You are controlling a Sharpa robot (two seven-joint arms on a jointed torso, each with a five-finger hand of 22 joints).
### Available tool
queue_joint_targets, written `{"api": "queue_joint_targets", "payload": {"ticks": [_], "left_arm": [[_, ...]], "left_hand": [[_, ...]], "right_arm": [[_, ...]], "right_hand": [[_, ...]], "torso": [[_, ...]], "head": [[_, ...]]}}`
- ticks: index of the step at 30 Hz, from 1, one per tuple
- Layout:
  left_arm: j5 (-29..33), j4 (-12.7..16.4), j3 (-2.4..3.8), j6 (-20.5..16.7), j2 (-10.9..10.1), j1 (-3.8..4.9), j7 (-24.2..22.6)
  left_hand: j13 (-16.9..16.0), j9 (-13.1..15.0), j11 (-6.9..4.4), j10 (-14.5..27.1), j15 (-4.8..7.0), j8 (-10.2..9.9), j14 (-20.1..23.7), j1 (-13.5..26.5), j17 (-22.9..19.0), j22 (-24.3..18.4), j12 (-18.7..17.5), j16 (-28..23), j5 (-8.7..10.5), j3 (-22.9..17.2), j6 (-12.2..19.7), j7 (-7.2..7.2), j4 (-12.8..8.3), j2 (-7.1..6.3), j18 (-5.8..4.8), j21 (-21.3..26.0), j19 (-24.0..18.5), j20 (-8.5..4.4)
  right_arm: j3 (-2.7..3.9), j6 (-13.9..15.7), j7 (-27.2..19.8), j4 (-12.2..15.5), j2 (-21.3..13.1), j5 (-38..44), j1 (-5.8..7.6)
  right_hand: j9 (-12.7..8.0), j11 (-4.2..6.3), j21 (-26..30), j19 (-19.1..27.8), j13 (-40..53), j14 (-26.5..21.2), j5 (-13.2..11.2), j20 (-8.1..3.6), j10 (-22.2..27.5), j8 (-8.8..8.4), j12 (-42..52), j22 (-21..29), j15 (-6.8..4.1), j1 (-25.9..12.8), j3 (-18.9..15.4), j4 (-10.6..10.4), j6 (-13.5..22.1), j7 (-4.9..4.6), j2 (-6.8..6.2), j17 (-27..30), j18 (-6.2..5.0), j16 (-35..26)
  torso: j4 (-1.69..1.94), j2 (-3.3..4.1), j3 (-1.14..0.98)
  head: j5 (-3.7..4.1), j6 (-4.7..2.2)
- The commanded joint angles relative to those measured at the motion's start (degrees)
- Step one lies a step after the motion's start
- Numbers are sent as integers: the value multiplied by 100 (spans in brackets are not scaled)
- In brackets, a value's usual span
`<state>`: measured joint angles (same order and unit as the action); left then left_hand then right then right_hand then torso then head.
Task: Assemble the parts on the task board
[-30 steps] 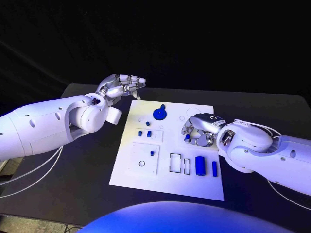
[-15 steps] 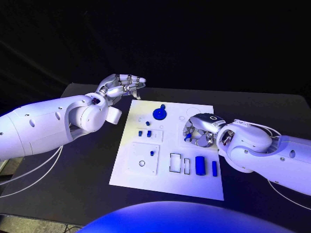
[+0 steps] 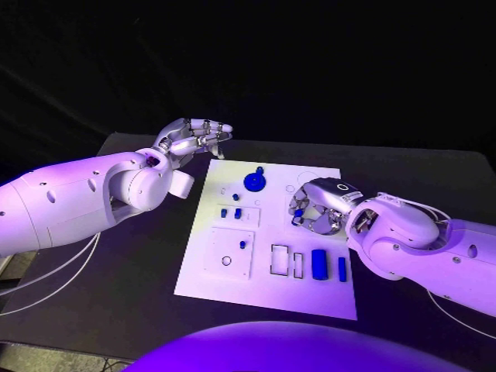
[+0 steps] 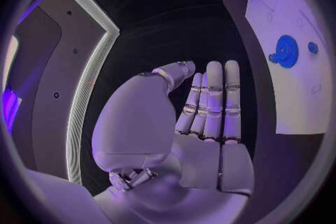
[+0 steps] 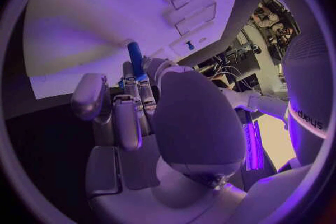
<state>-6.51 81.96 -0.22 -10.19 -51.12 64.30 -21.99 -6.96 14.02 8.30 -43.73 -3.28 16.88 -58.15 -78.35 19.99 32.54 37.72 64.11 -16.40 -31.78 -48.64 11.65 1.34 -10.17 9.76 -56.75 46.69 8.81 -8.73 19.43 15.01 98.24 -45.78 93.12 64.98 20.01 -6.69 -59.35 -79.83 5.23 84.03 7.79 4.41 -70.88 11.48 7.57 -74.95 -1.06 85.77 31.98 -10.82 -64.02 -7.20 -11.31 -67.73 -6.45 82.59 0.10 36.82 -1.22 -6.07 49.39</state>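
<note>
The white board (image 3: 273,232) lies in the middle of the black table (image 3: 427,174), its long sides running away from the robot, with bare tabletop showing on every side of it. Above its right half the right hand (image 3: 315,208) hangs with curled fingers pinching a small blue peg (image 5: 136,60); in the right wrist view the peg stands up between the fingertips, just over the white surface. Nearer the robot, along the board's near right part, lie a blue block (image 3: 318,260) and a slim blue bar (image 3: 342,268), beside two empty rectangular slots (image 3: 280,260). On the far part sits a blue gear (image 3: 255,183), and four small blue pieces (image 3: 232,211) stand left of centre. The left hand (image 3: 192,138) hovers off the board's far left corner, over bare table, holding nothing, its fingers straight and side by side in the left wrist view; it is well apart from the right hand
</note>
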Motion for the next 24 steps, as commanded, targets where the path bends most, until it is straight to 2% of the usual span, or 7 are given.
{"api": "queue_joint_targets", "payload": {"ticks": [1,9,17,21,24], "left_arm": [[-17,10,4,94,14,4,-28],[-17,3,4,104,37,3,-29],[-19,-11,4,114,66,3,-27],[-19,-19,4,113,77,3,-27],[-19,-21,4,116,92,3,-26]], "left_hand": [[5,-5,0,41,-51,2,-8,-44,-2,6,-34,-22,-26,4,33,-11,-20,0,78,0,-1,39],[10,-6,0,41,-52,3,-9,-44,-2,7,-35,-20,-26,6,35,-10,-20,4,78,-2,-1,39],[10,-6,0,41,-52,3,-9,-44,-2,7,-35,-20,-26,6,35,-10,-20,4,78,-2,-1,39],[10,-6,0,41,-52,3,-9,-44,-2,7,-35,-20,-26,6,35,-10,-20,4,78,-2,-1,39],[10,-6,0,41,-52,3,-9,-44,-2,7,-35,-20,-26,6,35,-10,-20,4,78,-2,-1,39]], "right_arm": [[11,282,-85,110,-47,58,34],[28,444,-104,406,-66,43,109],[31,486,-205,442,423,-19,86],[29,483,-265,390,733,-24,9],[26,468,-303,335,935,-24,-77]], "right_hand": [[21,382,-16,-24,26,206,0,1,-418,26,15,-234,-42,-69,215,274,-24,9,-11,1,70,33],[34,386,-37,-29,32,209,0,-2,-419,35,11,-248,-45,-80,228,313,-19,10,-26,-13,73,37],[45,385,-23,-23,38,208,2,-6,-418,42,7,-248,-47,-85,250,351,-10,7,-29,-8,71,36],[51,382,-11,-17,41,205,3,-7,-414,44,2,-247,-46,-91,268,378,0,3,-28,0,69,33],[55,381,-2,-13,44,205,4,-8,-411,45,-1,-246,-45,-93,282,399,8,1,-26,-1,67,33]], "torso": [[-5,-9,4],[1,-8,0],[2,-3,2],[-2,0,8],[14,6,5]], "head": [[-3,-5],[-25,-18],[-106,-14],[-128,-10],[-209,9]]}}
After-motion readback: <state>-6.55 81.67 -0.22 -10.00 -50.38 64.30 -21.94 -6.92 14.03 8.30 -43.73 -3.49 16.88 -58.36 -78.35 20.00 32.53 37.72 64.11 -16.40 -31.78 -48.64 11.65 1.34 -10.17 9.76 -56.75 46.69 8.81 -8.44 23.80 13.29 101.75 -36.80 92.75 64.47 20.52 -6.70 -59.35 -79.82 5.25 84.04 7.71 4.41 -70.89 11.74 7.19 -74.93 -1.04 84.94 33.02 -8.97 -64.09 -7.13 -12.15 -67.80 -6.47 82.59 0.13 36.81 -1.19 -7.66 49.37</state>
